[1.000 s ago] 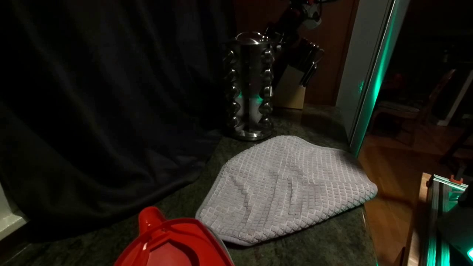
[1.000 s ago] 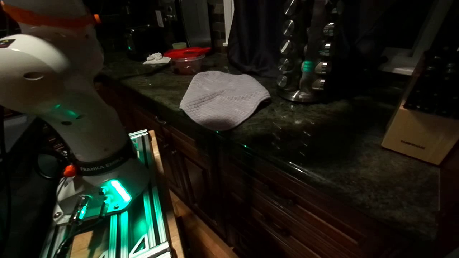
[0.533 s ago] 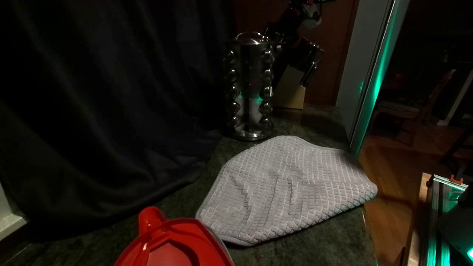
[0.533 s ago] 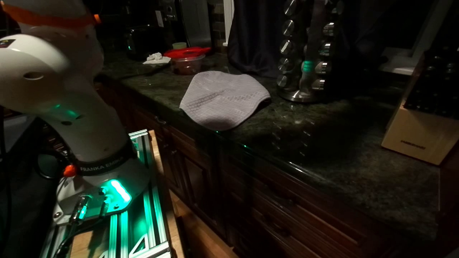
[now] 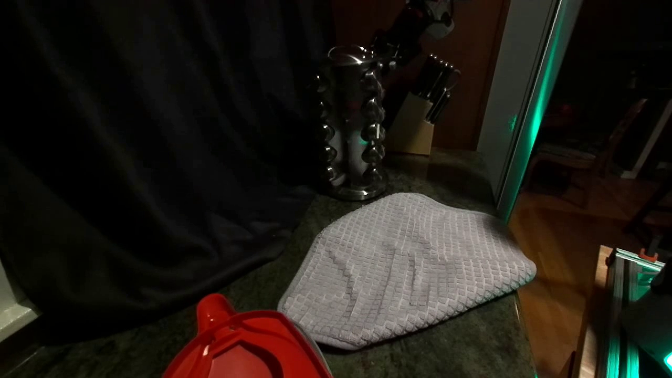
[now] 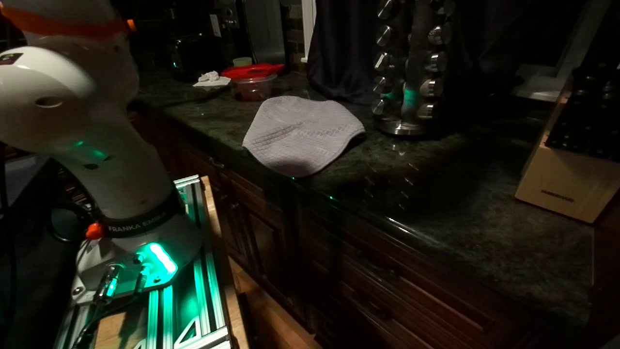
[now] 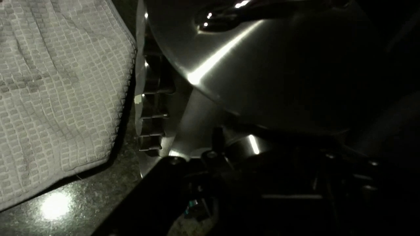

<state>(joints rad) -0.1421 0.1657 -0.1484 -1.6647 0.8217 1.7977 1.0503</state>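
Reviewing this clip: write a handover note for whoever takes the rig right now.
Claw: by the upper part of the spice rack; too dark to tell whether it is open, shut or gripping.
Things: the rack is on the counter, a grey towel beside it.
Done: the rack's upper part has shifted slightly over the last half second.
Left: the claw is not yet clear of the rack.

In an exterior view, the cloth (image 5: 409, 262) lay on the counter (image 5: 467, 341), with the spice rack (image 5: 354, 131) just behind it and the knife block (image 5: 411, 131) farther back to the right. The lidded tub (image 5: 247, 357) sat before the cloth, to its left, and the curtain (image 5: 147, 157) hung left of the spice rack. In an exterior view, cabinets (image 6: 266, 242) stood under the counter, and the arm (image 6: 116, 174) stood on a frame (image 6: 209, 266) before it, left of the cloth.
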